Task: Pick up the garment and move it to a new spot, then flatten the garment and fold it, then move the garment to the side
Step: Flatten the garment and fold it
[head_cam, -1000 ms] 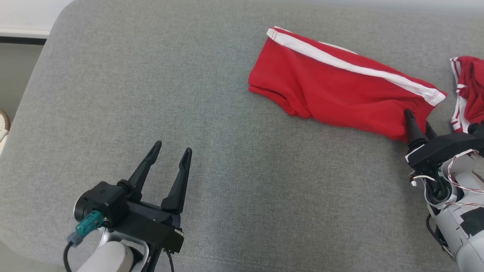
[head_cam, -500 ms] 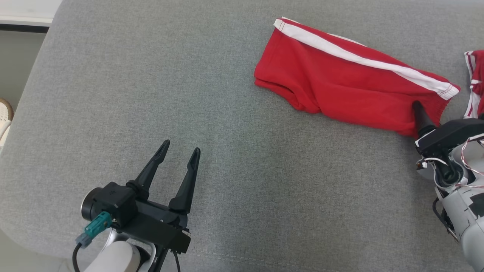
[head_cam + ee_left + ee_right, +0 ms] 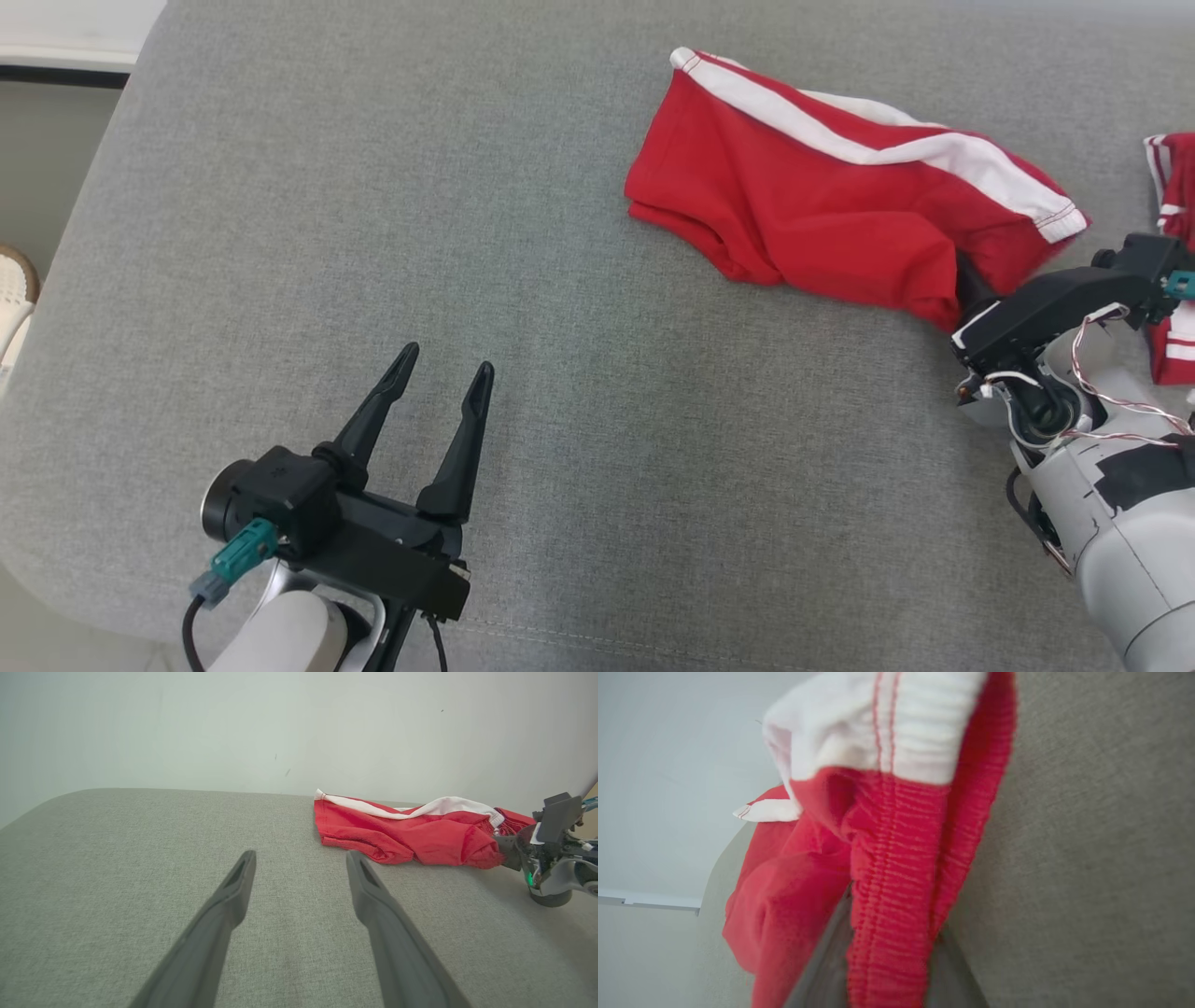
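Observation:
The garment (image 3: 822, 201) is a pair of red shorts with a white side stripe, folded, lying at the far right of the grey cushion (image 3: 392, 205). My right gripper (image 3: 966, 280) is shut on the garment's near right corner, its fingertips hidden by cloth. In the right wrist view the red ribbed waistband (image 3: 887, 882) is pinched between my two fingers. That corner of the garment (image 3: 420, 835) is lifted and bunched. My left gripper (image 3: 441, 364) rests open over bare cushion at the lower left, well away from the cloth, with nothing between its fingers (image 3: 233, 891).
A second red and white cloth (image 3: 1174, 252) lies at the right edge, behind my right arm. The cushion's rounded edge and a pale wall (image 3: 233, 728) lie beyond. At the far left edge a pale object (image 3: 14, 303) sits on the floor beside the cushion.
My right gripper has pulled the garment's right corner leftward, bunching the cloth and bending the white stripe. The left gripper has stayed still. The head view shifted slightly.

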{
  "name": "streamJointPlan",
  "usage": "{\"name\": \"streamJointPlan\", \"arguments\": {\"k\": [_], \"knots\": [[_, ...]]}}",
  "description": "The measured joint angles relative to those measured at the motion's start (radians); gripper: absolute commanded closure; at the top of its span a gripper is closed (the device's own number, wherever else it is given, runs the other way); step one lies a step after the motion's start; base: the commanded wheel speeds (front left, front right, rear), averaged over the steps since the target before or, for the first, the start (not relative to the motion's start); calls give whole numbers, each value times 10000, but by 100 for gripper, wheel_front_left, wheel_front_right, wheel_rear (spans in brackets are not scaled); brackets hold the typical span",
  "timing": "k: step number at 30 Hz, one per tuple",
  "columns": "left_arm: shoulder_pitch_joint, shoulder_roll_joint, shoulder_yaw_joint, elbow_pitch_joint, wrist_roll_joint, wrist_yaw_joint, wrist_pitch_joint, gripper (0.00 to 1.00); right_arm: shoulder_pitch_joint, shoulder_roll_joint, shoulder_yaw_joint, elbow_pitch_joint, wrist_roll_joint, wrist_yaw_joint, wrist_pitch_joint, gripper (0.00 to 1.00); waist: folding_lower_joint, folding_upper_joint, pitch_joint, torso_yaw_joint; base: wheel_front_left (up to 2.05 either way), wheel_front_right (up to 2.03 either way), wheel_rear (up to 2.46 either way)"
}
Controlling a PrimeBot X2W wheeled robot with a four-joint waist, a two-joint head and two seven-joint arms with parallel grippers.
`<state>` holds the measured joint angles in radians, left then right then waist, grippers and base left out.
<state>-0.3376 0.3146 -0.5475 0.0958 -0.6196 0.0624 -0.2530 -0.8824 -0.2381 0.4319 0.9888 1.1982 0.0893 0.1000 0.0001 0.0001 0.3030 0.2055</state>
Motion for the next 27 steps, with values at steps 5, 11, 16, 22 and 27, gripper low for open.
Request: {"name": "streamJointPlan", "arguments": {"k": [5,11,16,22,27], "knots": [[216,-38,123,130,67,-100,0,0,12,52,81,171,-23,79,-209,100,0,0,-178,-110,0,0,0],[441,-71,247,211,115,-184,0,0,466,-35,205,159,-130,180,-495,100,0,0,-436,-337,0,0,0],[689,-98,357,261,138,-284,0,0,1074,-221,353,-25,-188,268,-581,100,-1,0,-670,-639,0,0,0],[1047,-127,541,290,148,-290,0,0,1712,-688,481,-385,-242,313,-621,100,-1,0,-974,-1120,0,0,0],[1223,-280,560,238,234,-368,0,0,1992,-997,504,-848,-274,313,-570,100,-1,0,-1193,-1534,0,0,0]]}}
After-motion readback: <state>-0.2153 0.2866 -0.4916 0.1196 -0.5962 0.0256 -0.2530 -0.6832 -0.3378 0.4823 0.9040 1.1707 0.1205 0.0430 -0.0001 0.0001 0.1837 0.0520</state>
